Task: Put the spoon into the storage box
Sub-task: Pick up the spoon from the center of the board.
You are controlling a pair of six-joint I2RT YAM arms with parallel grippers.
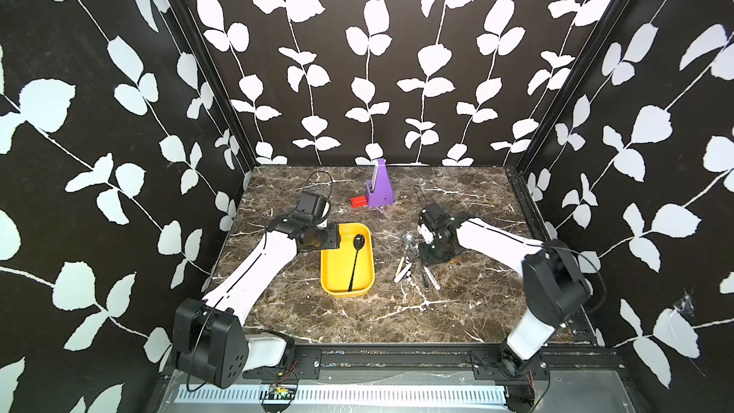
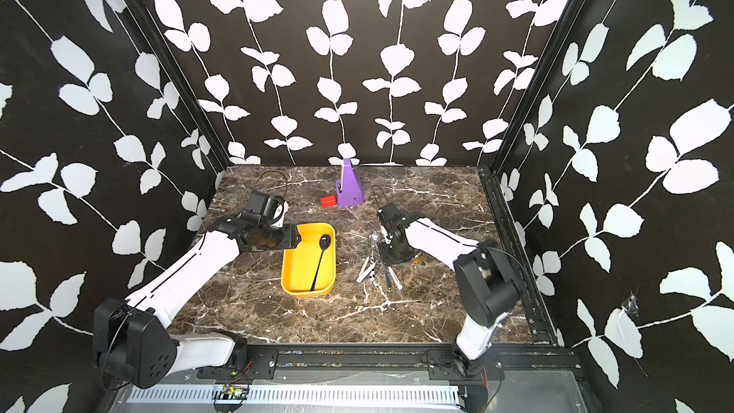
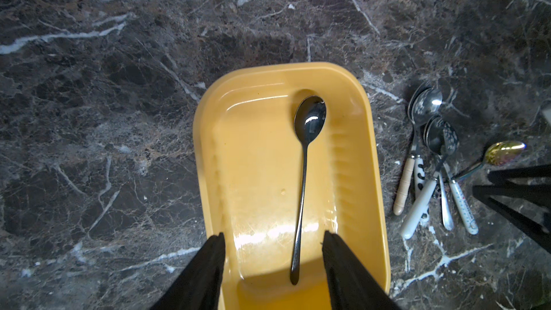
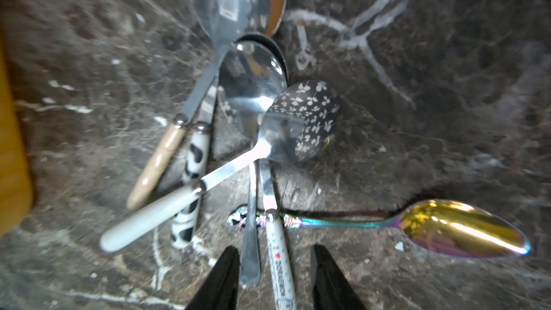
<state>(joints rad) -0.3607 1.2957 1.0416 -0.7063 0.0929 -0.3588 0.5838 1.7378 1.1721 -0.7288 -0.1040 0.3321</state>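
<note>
The spoon [image 1: 354, 266] [image 2: 319, 264], dark and slim, lies inside the storage box [image 1: 337, 272] [image 2: 298, 268], a shallow yellow tray just left of the middle of the frame in both top views. The spoon's bowl points toward the back wall, and its handle end is close to the front rim. In the left wrist view the left gripper [image 3: 273, 234] hangs over one end of the storage box [image 3: 262, 159]. Its jaws are wide apart, with the handle of the spoon [image 3: 304, 174] lying well below them; it holds nothing.

Right of the box, apart from it, a heap of spoons [image 1: 413, 264] [image 4: 238, 114] lies crossed on the marbled worktop [image 1: 397, 311]. The right gripper [image 4: 275, 246] is down at the heap. Its jaws are partly apart on either side of two handles, with a gap showing on one side, so nothing is clamped. A rainbow-tinted spoon [image 4: 462, 228] lies crosswise beside them. At the upper middle of the worktop stand a purple stand [image 1: 379, 186] and a red block [image 1: 358, 201], touching.
</note>
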